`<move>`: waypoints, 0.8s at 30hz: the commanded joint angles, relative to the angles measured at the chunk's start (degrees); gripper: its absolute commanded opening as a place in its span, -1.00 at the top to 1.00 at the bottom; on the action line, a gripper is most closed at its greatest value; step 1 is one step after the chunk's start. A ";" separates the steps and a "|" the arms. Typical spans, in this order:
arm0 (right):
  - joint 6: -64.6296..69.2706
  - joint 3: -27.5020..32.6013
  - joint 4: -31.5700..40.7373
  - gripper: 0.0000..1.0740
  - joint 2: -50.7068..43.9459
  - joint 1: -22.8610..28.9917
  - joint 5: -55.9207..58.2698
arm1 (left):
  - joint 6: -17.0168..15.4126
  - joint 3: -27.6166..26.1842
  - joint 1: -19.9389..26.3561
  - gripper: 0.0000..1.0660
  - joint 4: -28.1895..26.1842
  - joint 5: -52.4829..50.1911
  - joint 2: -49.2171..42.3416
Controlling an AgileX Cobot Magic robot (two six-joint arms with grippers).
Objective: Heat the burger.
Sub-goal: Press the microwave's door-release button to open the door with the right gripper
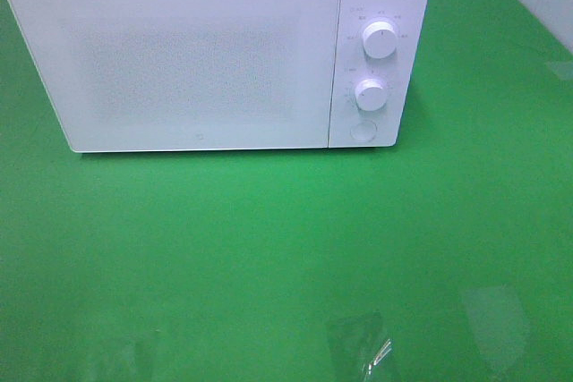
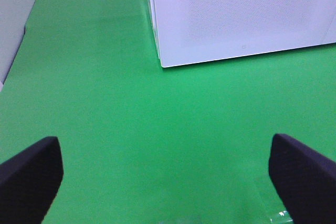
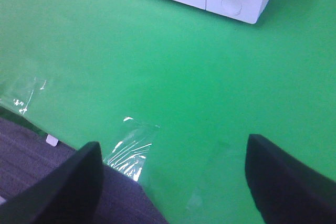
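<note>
The microwave [image 1: 179, 60] stands on the green table [image 1: 269, 248] with its door [image 1: 170, 64] shut. On its panel two knobs, upper [image 1: 380, 40] and lower [image 1: 370, 93], sit above a round button [image 1: 362, 130].

The left gripper [image 2: 167, 182] hangs over bare table in front of the microwave, off the corner farthest from the knobs and well apart from it. It is tilted down and forward, so that corner lies ahead of it. Its two dark fingers [image 2: 29, 177] are spread wide, with only green table between them, and it has hold of nothing.

The right gripper [image 3: 176, 182] hangs in front of the microwave on the button side, well apart from it, angled down at the table with the button corner far ahead. Its fingers [image 3: 286, 182] are also wide apart and empty. A patch of clear tape [image 3: 131, 148] lies on the table just beside one finger, next to a dark grey surface [image 3: 31, 150] at the table's edge.

The burger shows in no view, so where it is cannot be told.
</note>
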 commanded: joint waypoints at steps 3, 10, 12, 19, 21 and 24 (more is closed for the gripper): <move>-0.11 -0.11 -0.29 -0.34 -6.30 -6.82 3.61 | -0.23 0.06 0.11 -0.87 0.00 -0.29 -1.03; -0.80 -0.11 -0.29 -0.34 -16.33 -15.64 6.30 | -0.23 0.06 0.11 -0.87 0.00 -0.29 -1.03; -0.80 -0.11 -0.29 -0.34 -19.31 -17.93 6.93 | -0.23 0.06 0.11 -0.87 0.00 -0.29 -1.03; -1.43 -0.11 -0.29 -0.34 -27.44 -24.87 9.51 | -0.23 0.06 0.11 -0.87 0.00 -0.29 -1.03; -1.43 -0.11 -0.29 -0.34 -29.39 -26.36 10.71 | -0.23 0.06 0.11 -0.87 0.00 -0.29 -1.03; -1.32 0.11 0.00 -0.34 -30.83 -28.13 13.52 | -0.23 0.06 0.11 -0.87 0.00 -0.29 -1.03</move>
